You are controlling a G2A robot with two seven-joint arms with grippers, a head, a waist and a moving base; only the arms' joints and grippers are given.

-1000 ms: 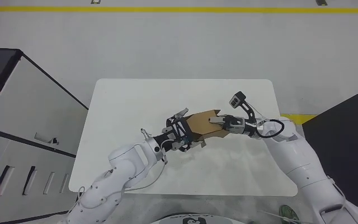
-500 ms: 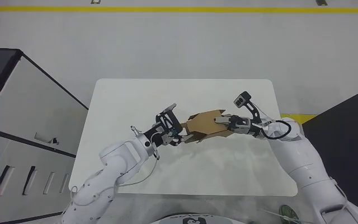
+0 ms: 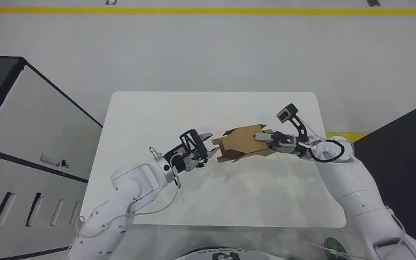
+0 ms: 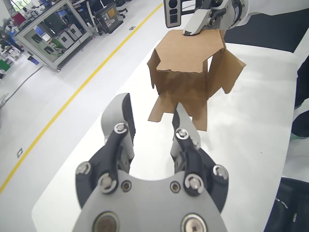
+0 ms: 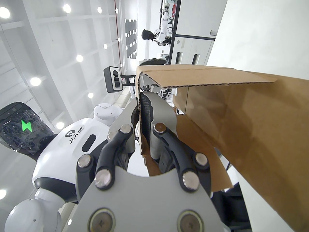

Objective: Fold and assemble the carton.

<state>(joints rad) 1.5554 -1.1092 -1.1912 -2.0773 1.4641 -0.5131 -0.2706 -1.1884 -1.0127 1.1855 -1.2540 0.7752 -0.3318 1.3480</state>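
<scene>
Backed our left gripper (image 4: 152, 103) off carton (image 4: 183, 56), jaws spread, empty; our right gripper (image 5: 140, 102) pinches carton wall. We judge tube formed, end flaps still loose.

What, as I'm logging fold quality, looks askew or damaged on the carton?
The brown cardboard carton is unfinished and skewed: its flaps splay at different angles, and the top panel has a free edge that looks ragged, perhaps torn. The right gripper pinches one wall; the left gripper is open, apart from it.
</scene>
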